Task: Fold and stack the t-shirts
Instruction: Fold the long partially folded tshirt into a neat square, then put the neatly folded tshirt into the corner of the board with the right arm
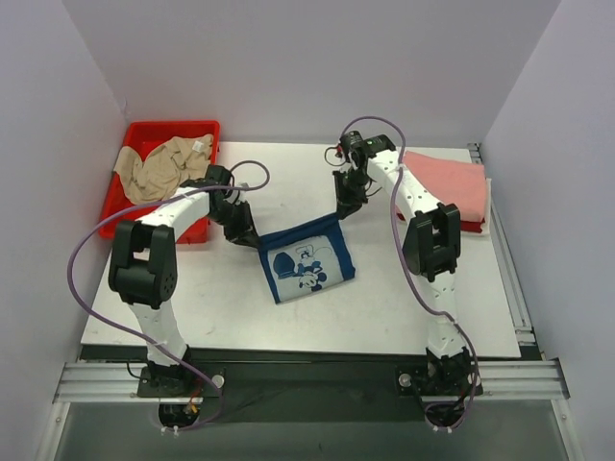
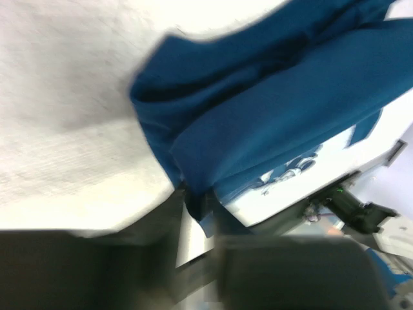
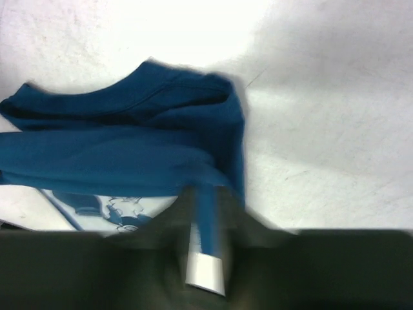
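Observation:
A navy blue t-shirt (image 1: 307, 261) with a white cartoon print lies folded mid-table. Its far edge is lifted between the two grippers. My left gripper (image 1: 248, 233) is shut on the shirt's far left corner; in the left wrist view a tip of navy cloth (image 2: 271, 97) sits pinched in the gripper (image 2: 197, 203). My right gripper (image 1: 344, 206) is shut on the far right corner, and a strip of the navy shirt (image 3: 129, 142) runs into the gripper (image 3: 206, 194). A beige t-shirt (image 1: 159, 163) lies crumpled in the bin. A salmon-pink t-shirt (image 1: 447, 178) lies folded on a red one (image 1: 473, 227) at the right.
A red bin (image 1: 200, 130) stands at the table's far left corner, close behind my left arm. Grey walls close in the back and both sides. A purple cable loops off each arm. Both wrist views are motion-blurred.

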